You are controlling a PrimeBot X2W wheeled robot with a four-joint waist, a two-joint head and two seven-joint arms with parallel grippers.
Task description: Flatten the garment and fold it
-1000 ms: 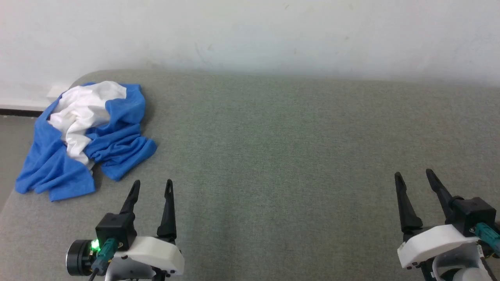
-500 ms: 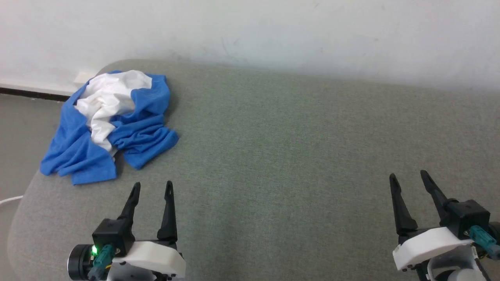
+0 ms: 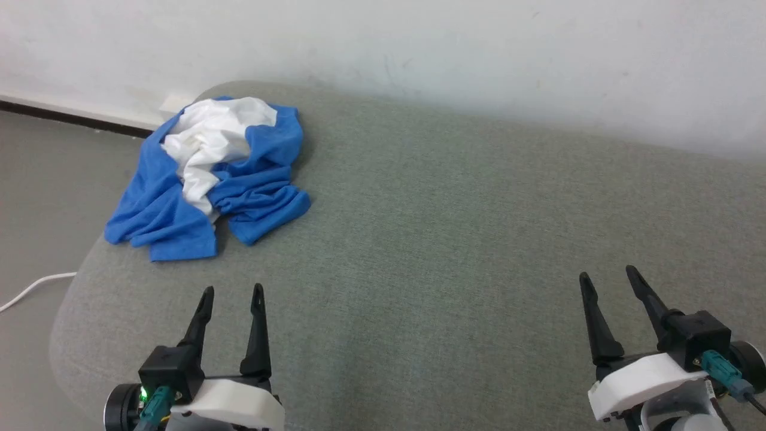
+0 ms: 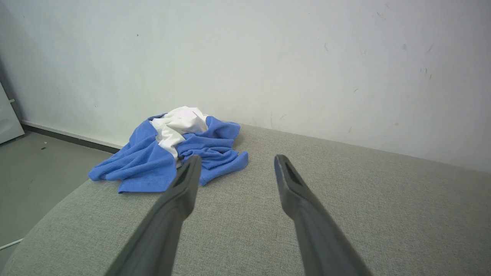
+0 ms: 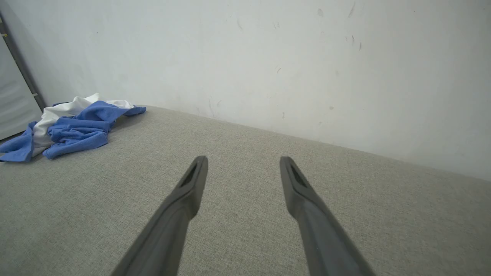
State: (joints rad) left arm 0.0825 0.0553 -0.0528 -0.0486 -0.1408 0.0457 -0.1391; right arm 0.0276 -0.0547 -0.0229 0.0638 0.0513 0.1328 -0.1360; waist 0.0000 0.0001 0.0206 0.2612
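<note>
The garment [image 3: 209, 179], white body with bright blue sleeves, lies crumpled in a heap at the far left corner of the grey fabric surface [image 3: 449, 239]. Its chest logo is hidden in the folds. My left gripper [image 3: 232, 291] hovers open near the front edge, a short way in front of the heap and apart from it. In the left wrist view the garment [image 4: 168, 153] lies just beyond the left gripper [image 4: 237, 163]. My right gripper [image 3: 607, 276] stands open at the lower right, far from the cloth. The right wrist view shows the garment [image 5: 73, 128] at the far left, with the right gripper [image 5: 243, 163] empty.
A pale wall [image 3: 419, 54] runs along the back of the surface. The surface's rounded left edge [image 3: 66, 311] drops to a grey floor [image 3: 48, 179], where a white cable [image 3: 30, 287] lies. A grey panel [image 5: 15, 99] stands at the left of the right wrist view.
The whole head view has swung to the left, so the camera moved: garment and surface now sit further right in the picture. Both grippers stay open, and the garment lies as before.
</note>
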